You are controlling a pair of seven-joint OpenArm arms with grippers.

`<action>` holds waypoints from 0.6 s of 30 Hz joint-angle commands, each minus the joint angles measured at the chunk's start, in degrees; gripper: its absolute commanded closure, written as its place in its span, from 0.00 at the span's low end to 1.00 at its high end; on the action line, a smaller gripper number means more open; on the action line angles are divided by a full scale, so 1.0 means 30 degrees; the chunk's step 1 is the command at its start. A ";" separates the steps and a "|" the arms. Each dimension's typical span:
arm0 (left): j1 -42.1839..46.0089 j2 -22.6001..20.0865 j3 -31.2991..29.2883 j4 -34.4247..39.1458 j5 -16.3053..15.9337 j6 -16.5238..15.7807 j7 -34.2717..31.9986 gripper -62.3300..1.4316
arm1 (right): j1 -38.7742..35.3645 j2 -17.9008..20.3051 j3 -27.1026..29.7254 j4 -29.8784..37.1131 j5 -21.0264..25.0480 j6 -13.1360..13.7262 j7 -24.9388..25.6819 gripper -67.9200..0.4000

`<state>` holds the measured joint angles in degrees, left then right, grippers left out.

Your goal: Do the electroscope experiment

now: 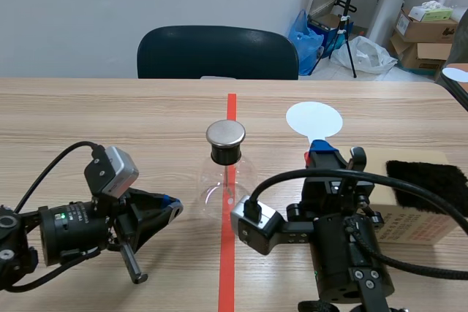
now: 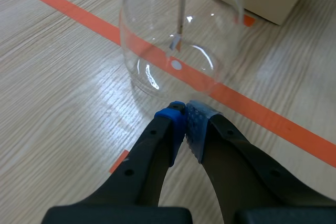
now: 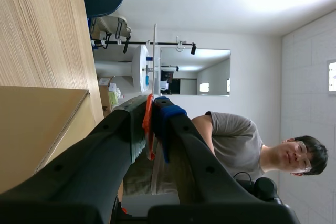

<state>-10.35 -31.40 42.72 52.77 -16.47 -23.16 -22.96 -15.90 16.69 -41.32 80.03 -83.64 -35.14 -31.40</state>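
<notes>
Right wrist view, right end effector (image 3: 154,111) pinching white paddle (image 3: 148,124)

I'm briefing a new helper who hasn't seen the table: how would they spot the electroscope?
On the wooden table, find the orange-red tape line running down the middle; the electroscope stands on it. It is the only clear glass flask, capped by a black stopper and a round metal disc.
</notes>
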 commanded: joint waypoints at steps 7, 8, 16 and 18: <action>-0.0903 0.0641 -0.0211 -0.0758 -0.0138 -0.0051 -0.0576 0.93 | 0.0277 0.0036 0.0124 0.0430 -0.0021 -0.0590 0.0233 0.98; -0.0925 0.0663 -0.0211 -0.0750 -0.0138 -0.0051 -0.0576 0.93 | 0.0277 0.0036 0.0124 0.0430 -0.0021 -0.0590 0.0255 0.98; -0.0954 0.0729 -0.0211 -0.0750 -0.0138 -0.0051 -0.0656 0.93 | 0.0277 0.0029 0.0124 0.0430 -0.0021 -0.0590 0.0284 0.98; -0.0954 0.0729 -0.0211 -0.0750 -0.0138 -0.0051 -0.0714 0.93 | 0.0270 -0.0007 0.0124 0.0430 -0.0021 -0.0590 0.0277 0.98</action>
<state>-12.86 -29.19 42.65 48.99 -16.49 -23.16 -23.90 -15.90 16.67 -41.32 80.09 -83.64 -36.40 -30.30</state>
